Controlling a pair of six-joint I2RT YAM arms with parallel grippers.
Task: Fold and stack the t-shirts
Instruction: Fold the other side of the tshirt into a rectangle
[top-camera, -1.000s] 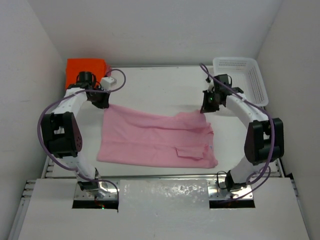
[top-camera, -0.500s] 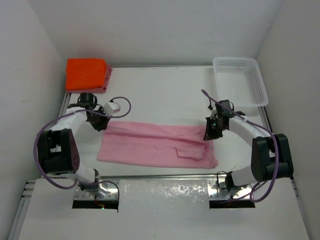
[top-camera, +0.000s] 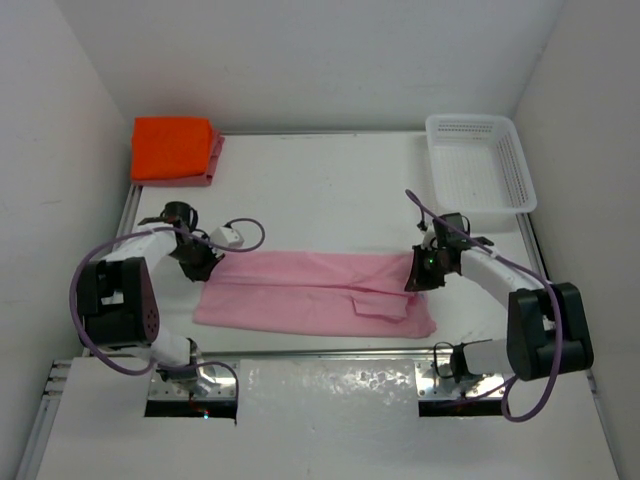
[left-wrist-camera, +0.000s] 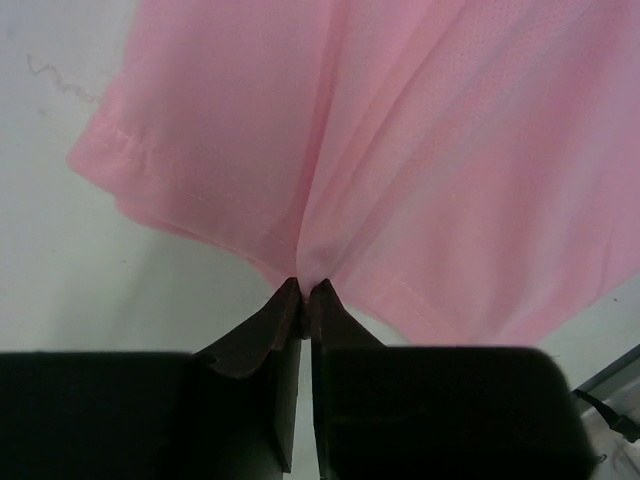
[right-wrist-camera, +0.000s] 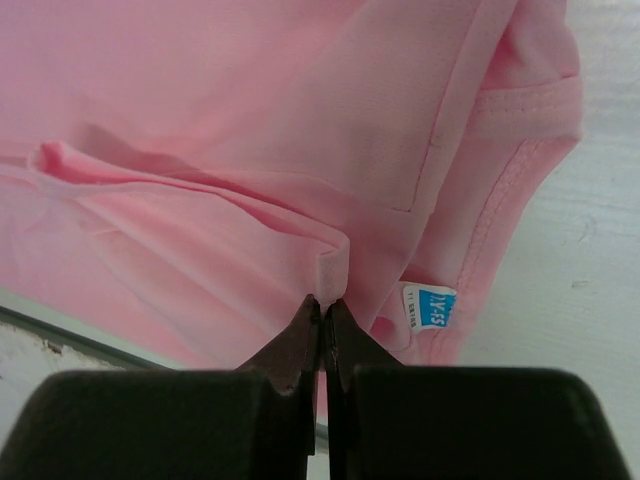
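Left gripper (left-wrist-camera: 303, 292) and right gripper (right-wrist-camera: 322, 305) — both pinched tight, low.

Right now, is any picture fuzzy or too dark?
Top view: evenly lit and sharp, only soft shadows. Left wrist view: the left tool is a dark, soft-edged block, while the light pink t-shirt is crisp. Right wrist view: the right tool is dark too; the blue label is a bit fuzzy.

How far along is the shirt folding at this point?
Done: the orange shirt lies folded at the far left corner on a red shirt, of which only an edge shows. In hand: the left gripper and right gripper each pinch the pink shirt, mid-fold lengthwise. Left: finish folding it and stack it on the orange shirt.
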